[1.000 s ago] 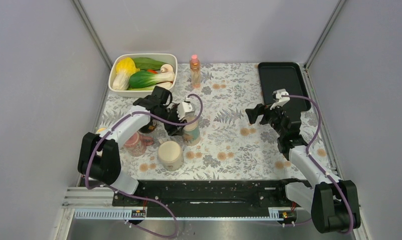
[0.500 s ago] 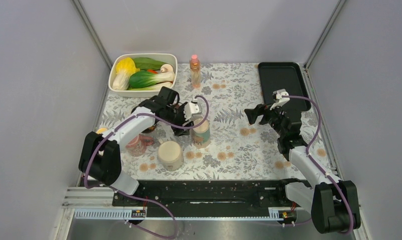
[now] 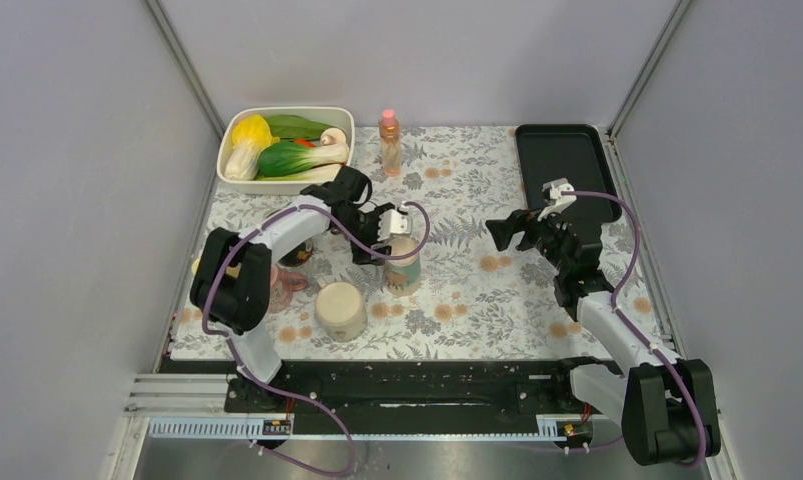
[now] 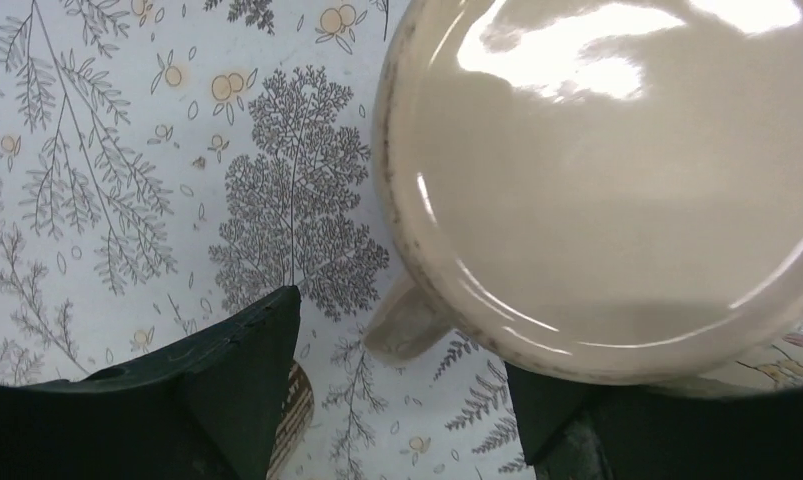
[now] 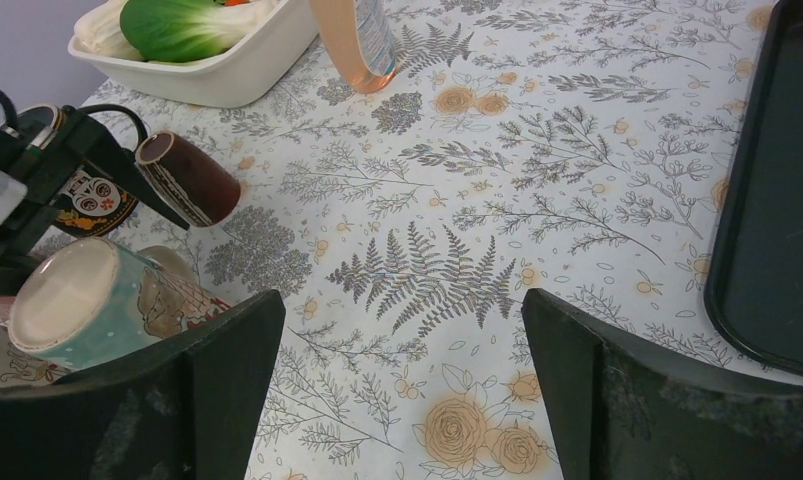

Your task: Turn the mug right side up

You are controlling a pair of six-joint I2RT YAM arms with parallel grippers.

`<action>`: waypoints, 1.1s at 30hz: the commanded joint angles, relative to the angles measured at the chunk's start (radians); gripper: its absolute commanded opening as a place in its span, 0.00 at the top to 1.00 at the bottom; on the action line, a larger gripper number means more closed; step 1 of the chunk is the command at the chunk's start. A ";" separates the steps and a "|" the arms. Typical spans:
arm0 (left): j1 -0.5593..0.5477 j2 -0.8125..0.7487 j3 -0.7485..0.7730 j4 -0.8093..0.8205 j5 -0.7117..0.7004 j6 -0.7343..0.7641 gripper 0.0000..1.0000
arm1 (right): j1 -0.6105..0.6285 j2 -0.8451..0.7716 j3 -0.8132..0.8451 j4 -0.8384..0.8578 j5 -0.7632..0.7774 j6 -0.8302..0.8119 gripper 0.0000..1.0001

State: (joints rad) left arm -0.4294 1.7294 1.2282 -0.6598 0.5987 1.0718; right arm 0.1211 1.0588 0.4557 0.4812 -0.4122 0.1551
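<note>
The mug (image 3: pixel 403 268) is teal with a painted pattern and stands on the floral cloth with a flat, glossy cream end up. It also shows in the right wrist view (image 5: pixel 97 300) and fills the upper right of the left wrist view (image 4: pixel 597 170). Its handle (image 4: pixel 407 322) points into the gap between my left fingers. My left gripper (image 3: pixel 385 232) (image 4: pixel 402 335) is open just behind and to the left of the mug, with neither finger pressing on it. My right gripper (image 3: pixel 505 230) (image 5: pixel 402 390) is open and empty above the cloth to the mug's right.
A cream mug (image 3: pixel 340 310) and a pink cup (image 3: pixel 270 288) stand near the front left. A dark skull-printed cup (image 5: pixel 92 200) and a brown cylinder (image 5: pixel 187 178) lie by my left arm. A white tub of vegetables (image 3: pixel 347 118), a bottle (image 3: pixel 389 142) and a black tray (image 3: pixel 567 165) stand at the back.
My left gripper moved the teal mug a little to the right, then opened wider and is now closing. My right arm has barely moved.
</note>
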 commanded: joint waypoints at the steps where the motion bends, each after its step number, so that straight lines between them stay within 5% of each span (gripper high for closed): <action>1: -0.026 0.053 0.083 -0.049 0.040 0.101 0.26 | -0.003 -0.028 0.004 0.021 -0.010 -0.013 0.01; 9: -0.109 0.054 0.054 -0.063 -0.014 0.112 0.46 | -0.003 -0.023 0.006 0.025 -0.021 -0.001 0.01; 12: -0.133 0.054 0.063 -0.074 -0.007 0.078 0.69 | -0.003 -0.022 0.003 0.028 -0.028 0.007 0.01; 14: -0.140 0.052 0.064 -0.074 -0.003 0.044 0.98 | -0.003 -0.031 0.000 0.024 -0.025 0.012 0.01; 19: -0.139 0.028 0.080 -0.008 -0.014 -0.171 1.00 | -0.002 -0.064 0.011 -0.029 -0.008 0.047 0.01; 25: -0.122 -0.025 0.174 0.138 -0.088 -0.686 1.00 | -0.003 -0.082 0.058 -0.155 -0.114 0.184 0.01; 33: -0.057 -0.053 0.347 0.145 0.008 -1.014 1.00 | 0.027 -0.110 -0.033 0.118 -0.219 0.542 0.01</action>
State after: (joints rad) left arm -0.5175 1.7832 1.4368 -0.6369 0.5083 0.2901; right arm 0.1238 0.9634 0.4564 0.3985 -0.5564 0.4553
